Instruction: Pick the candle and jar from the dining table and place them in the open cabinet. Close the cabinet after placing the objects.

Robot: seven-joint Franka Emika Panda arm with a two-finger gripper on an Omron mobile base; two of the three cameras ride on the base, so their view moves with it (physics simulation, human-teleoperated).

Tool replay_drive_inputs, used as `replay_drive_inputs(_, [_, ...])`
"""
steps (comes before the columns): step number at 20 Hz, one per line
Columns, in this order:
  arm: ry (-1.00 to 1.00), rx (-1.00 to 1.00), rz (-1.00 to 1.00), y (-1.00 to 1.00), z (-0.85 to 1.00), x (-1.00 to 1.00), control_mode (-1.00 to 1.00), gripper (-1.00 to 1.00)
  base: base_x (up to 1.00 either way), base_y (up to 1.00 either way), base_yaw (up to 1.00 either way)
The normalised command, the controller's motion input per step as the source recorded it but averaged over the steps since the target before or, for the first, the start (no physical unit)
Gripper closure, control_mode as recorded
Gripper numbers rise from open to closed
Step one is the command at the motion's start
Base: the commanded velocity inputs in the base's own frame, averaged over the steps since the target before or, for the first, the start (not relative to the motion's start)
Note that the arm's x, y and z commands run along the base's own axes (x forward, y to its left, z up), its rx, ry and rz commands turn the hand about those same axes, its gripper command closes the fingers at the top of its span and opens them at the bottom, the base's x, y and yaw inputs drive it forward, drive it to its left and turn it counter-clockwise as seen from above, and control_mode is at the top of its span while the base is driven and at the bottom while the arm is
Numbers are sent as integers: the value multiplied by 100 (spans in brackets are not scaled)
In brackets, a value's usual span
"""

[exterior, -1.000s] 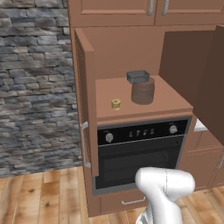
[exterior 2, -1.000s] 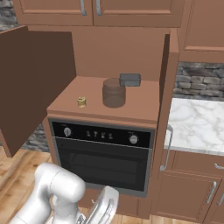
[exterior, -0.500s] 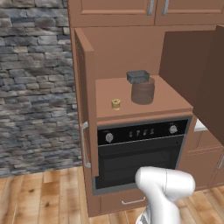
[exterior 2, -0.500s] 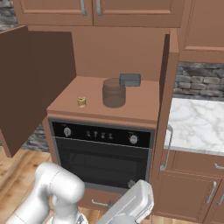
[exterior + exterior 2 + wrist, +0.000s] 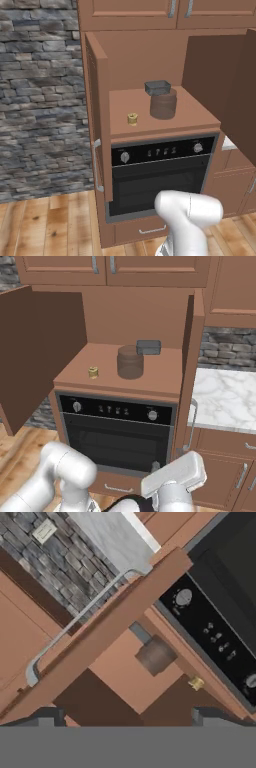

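the candle (image 5: pixel 132 118) and, to its right, the jar (image 5: pixel 163 104) already stand on the shelf inside the open cabinet (image 5: pixel 150 60), above the black oven (image 5: pixel 157 172); a small grey box (image 5: pixel 157 87) sits just behind the jar. what remains, i judge, is shutting the doors. the left door (image 5: pixel 97 115) stands edge-on with its bar handle facing out; the right door (image 5: pixel 227 85) swings wide. the tool (image 5: pixel 127 724) is low, in front of and below the shelf, fully spread and holding nothing, looking up at the right door's handle (image 5: pixel 75 624). count: one candle, one jar, one box, two doors.
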Motion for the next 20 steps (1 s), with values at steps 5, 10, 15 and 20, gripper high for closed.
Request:
replay_drive_inputs(5, [-12,0,0,-99,-19,22,-100,-100,0,0,0])
replay_drive_inputs(10, [-7,0,0,-98,-5,4,-100,-100,0,0,0])
replay_drive_inputs(15, [3,-1,0,-65,-3,48,-100,-100,0,0,0])
replay_drive_inputs(20, [5,-1,2,-38,-11,74,-100,-100,0,0,0])
